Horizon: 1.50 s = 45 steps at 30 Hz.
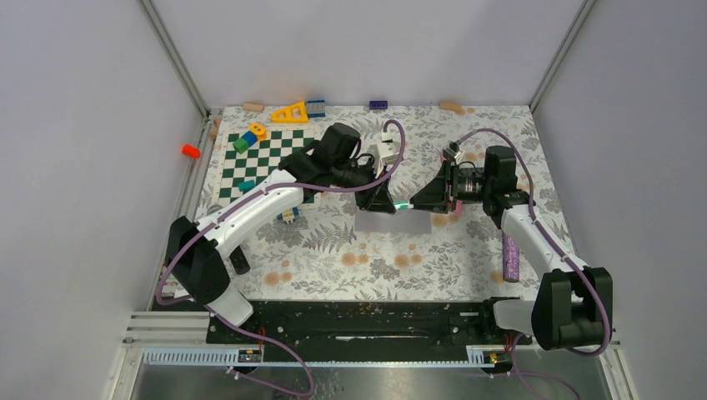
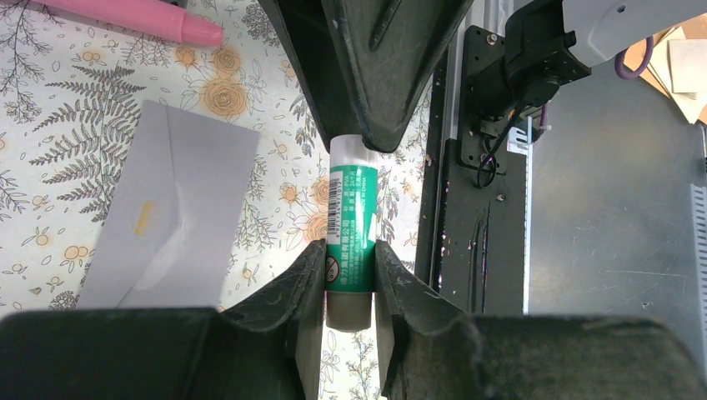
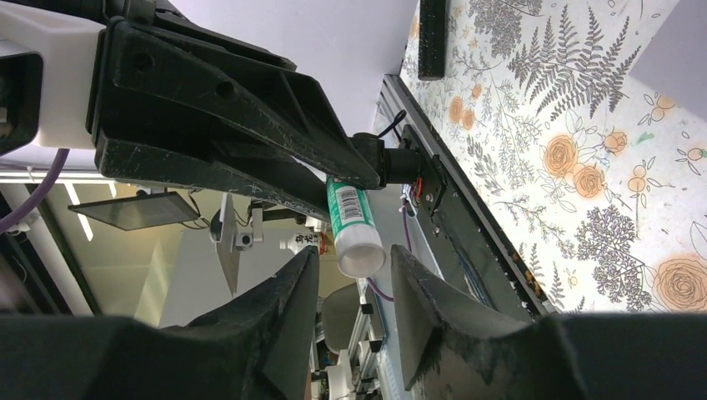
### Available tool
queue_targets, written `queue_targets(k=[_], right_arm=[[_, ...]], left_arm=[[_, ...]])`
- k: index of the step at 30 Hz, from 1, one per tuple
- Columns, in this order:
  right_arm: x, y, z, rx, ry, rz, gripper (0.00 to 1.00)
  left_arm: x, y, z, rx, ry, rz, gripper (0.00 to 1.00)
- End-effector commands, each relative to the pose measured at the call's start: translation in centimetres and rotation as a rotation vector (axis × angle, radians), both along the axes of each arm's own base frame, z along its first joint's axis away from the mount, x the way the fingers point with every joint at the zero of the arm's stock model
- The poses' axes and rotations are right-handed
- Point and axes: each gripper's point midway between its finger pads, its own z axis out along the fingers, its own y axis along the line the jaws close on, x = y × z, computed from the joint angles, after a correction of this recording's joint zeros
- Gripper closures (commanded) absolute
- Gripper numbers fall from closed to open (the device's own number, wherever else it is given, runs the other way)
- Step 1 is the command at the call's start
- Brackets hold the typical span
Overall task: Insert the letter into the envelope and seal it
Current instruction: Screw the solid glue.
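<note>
A green-and-white glue stick (image 3: 352, 221) hangs in mid-air, its far end pinched by the left gripper (image 3: 357, 177). Its white end sits between the jaws of the right gripper (image 3: 355, 268), with a gap on either side. The flowered surface (image 3: 584, 125) lies beyond.

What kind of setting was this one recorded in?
Most likely a lab test cell for robot handling. Plain grey panel walls in metal framing enclose a floral-covered table. The left arm and right arm are bolted to a black rail, and toy blocks lie scattered.
</note>
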Motion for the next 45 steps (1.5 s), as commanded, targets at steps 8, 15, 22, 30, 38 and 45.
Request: queue_targets(k=[8,15,22,30,38,45], right_arm=[[0.6,-0.1,0.4,0.005,0.001,-0.014,0.6],[0.7,0.0,0.4,0.017,0.0,-0.016,0.63],[0.1,-0.1,1.0,0.025,-0.105,0.012,0.72],[-2.4,-0.8,2.9,-0.053,-0.87,0.088,0.75],[-3.4,-1.0,4.8,-0.086,-1.242,0.079,0.44],[-3.1,-0.9,5.5,-0.048,-0.724,0.013,0.28]], left_arm=[[0.4,-0.5,3.0,-0.057,-0.088,-0.002,1.0],[0.4,-0.6,3.0,-0.057,-0.086,-0.003,1.0],[0.0,-0.8,3.0,-0.062,-0.066,-0.024,1.0],[-3.6,-1.7,4.2,-0.171,0.114,-0.215,1.0],[-5.0,-2.3,5.3,-0.251,0.25,-0.292,1.0],[-3.6,-1.4,5.3,-0.192,0.1,-0.188,1.0]])
